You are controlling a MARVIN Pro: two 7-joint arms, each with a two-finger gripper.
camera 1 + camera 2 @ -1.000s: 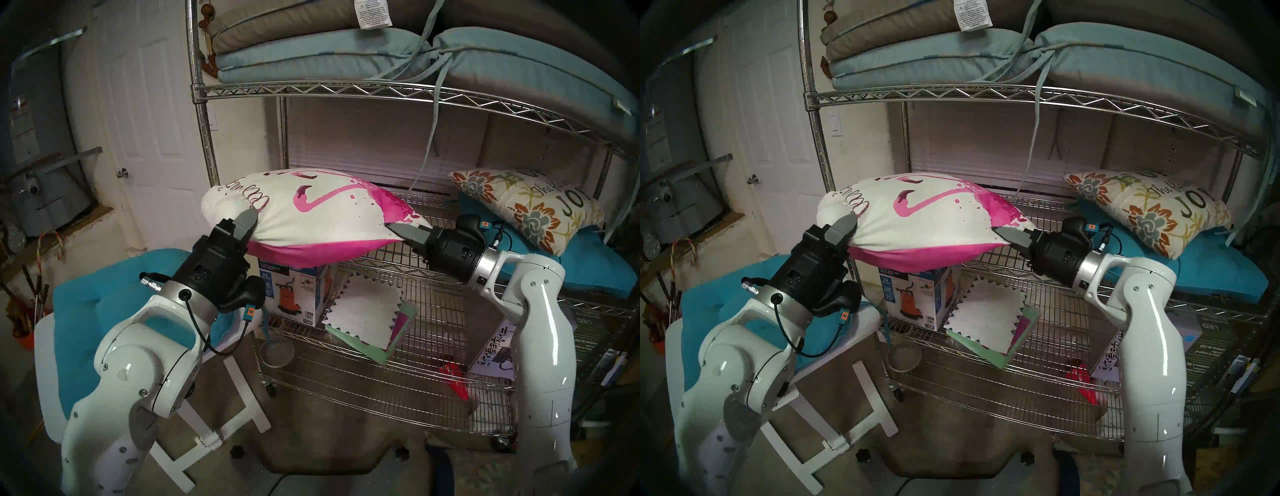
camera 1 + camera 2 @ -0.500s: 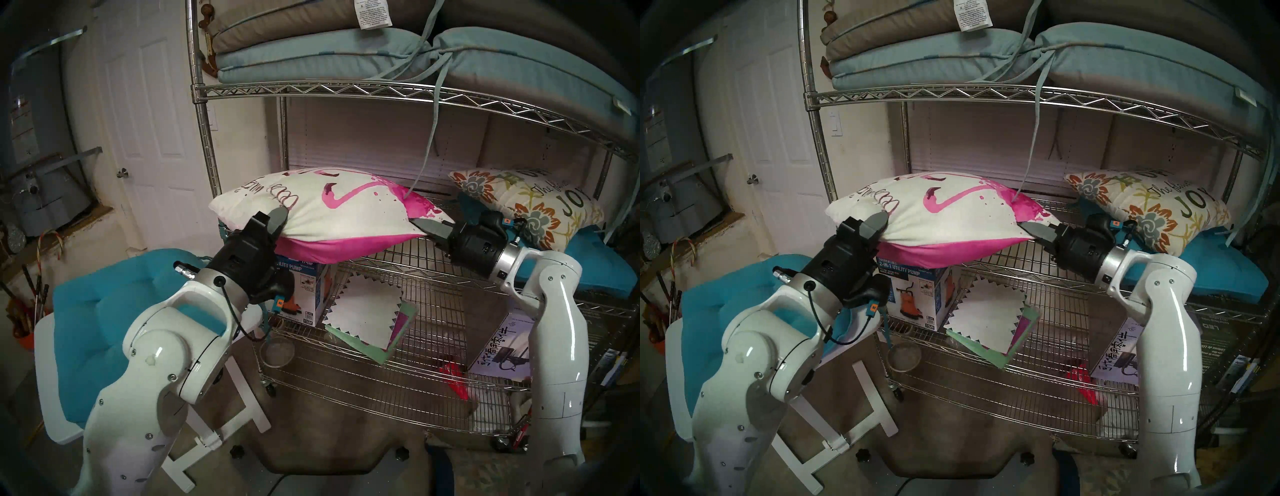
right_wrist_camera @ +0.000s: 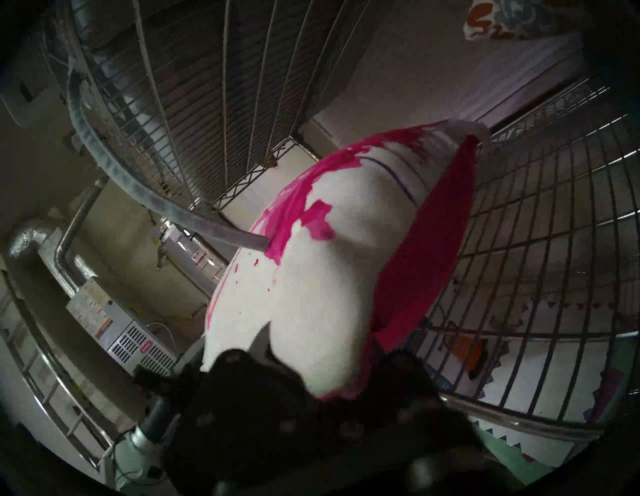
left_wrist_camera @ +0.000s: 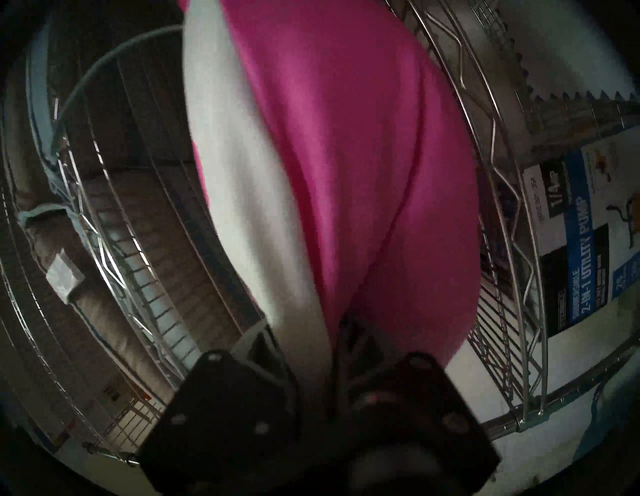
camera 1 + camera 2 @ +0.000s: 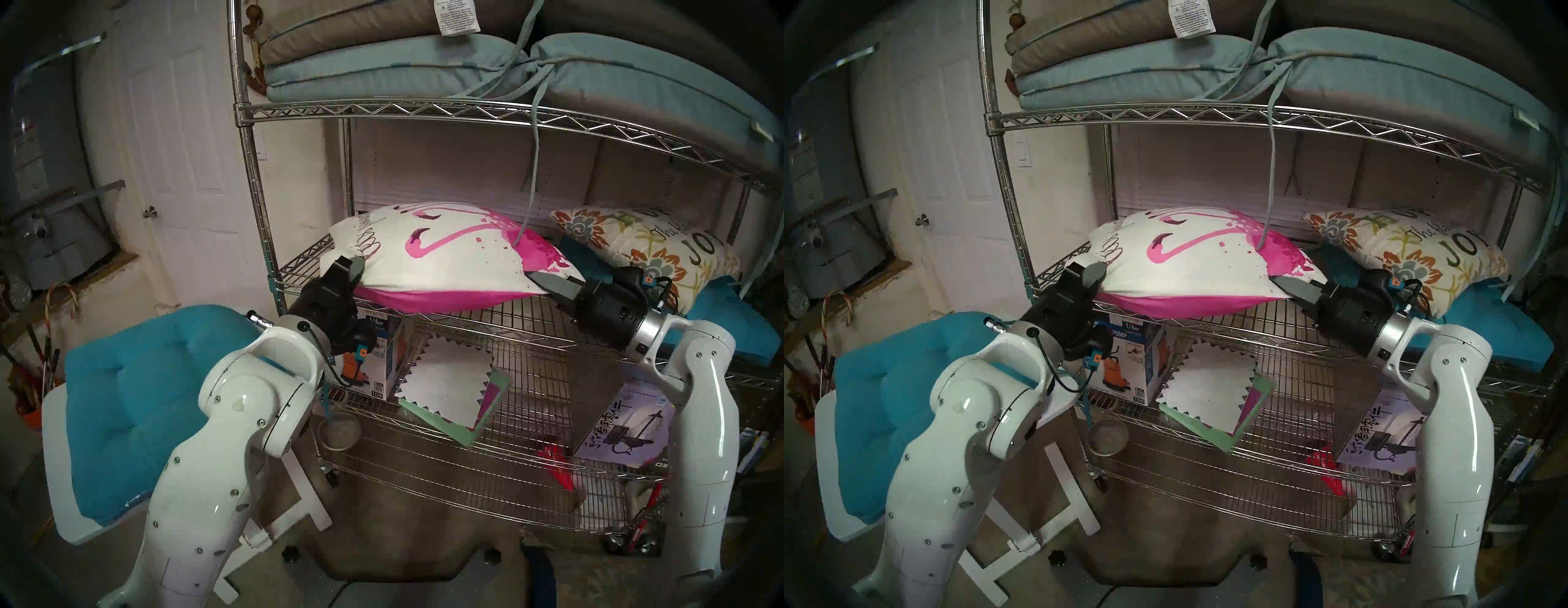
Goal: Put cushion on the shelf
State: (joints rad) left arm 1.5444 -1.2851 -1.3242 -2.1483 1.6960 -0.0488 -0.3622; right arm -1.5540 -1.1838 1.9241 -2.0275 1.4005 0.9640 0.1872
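Shelf [image 5: 424, 111]: one chrome wire rack; four tiers in view.

Top tier in view: four flat seat cushions [image 5: 382, 68], two pale blue, two grey-brown, one with a white care tag, print too small to read. One blue tie strap [image 5: 535, 148] hangs down onto the flamingo cushion.

Middle tier:
- One flamingo cushion [image 5: 441, 254], white face, pink underside, dark script at its left end unreadable. It lies on the left half of this tier's wire.
- One floral cushion [image 5: 645, 250], reading "The House" in part and "JOY", leaning on one teal cushion [image 5: 729, 322].

Lower tier: one pump box [image 5: 1123, 361], reading "1/4 HP" and, in the left wrist view, "2-IN-1 UTILITY PUMP"; one zigzag-edged white sheet [image 5: 449, 382] on green card.

Bottom tier: one box with East Asian characters [image 5: 623, 424]; one red item, unclear.

Desk [image 5: 63, 424]: one, white, folding, bearing one teal tufted cushion [image 5: 140, 390].

End effectors, two:
- Left end effector [image 5: 358, 268], clamped on the flamingo cushion's left corner.
- Right end effector [image 5: 541, 278], clamped on its right corner.
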